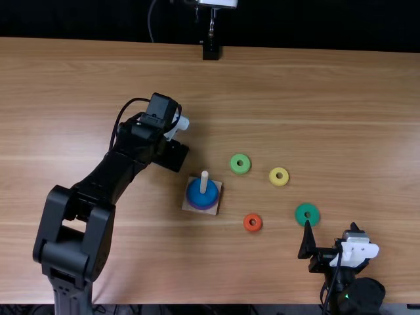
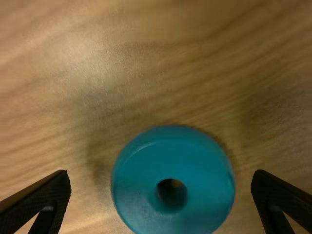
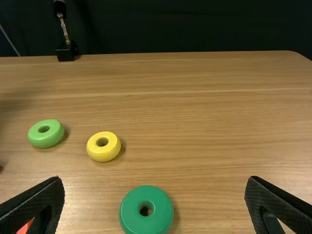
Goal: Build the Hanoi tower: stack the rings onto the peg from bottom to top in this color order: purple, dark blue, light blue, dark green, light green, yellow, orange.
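At the near edge, the right gripper [image 1: 331,227] is spread wide beside the glossy dark green ring [image 1: 301,214]. The left gripper [image 1: 172,155] is opened wide over a glossy light blue ring [image 2: 136,195]. On the pale wooden peg [image 1: 204,182], the dark blue ring [image 1: 193,194] is stacked above the purple ring [image 1: 201,208].

There's an orange ring [image 1: 247,224], a yellow ring [image 1: 273,178] and a brown table [image 1: 328,118] (streaky-grained).

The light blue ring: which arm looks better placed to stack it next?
Left, I'd say: the left gripper is open over the light blue ring, close to the peg. The right gripper is farther off, near the dark green ring.
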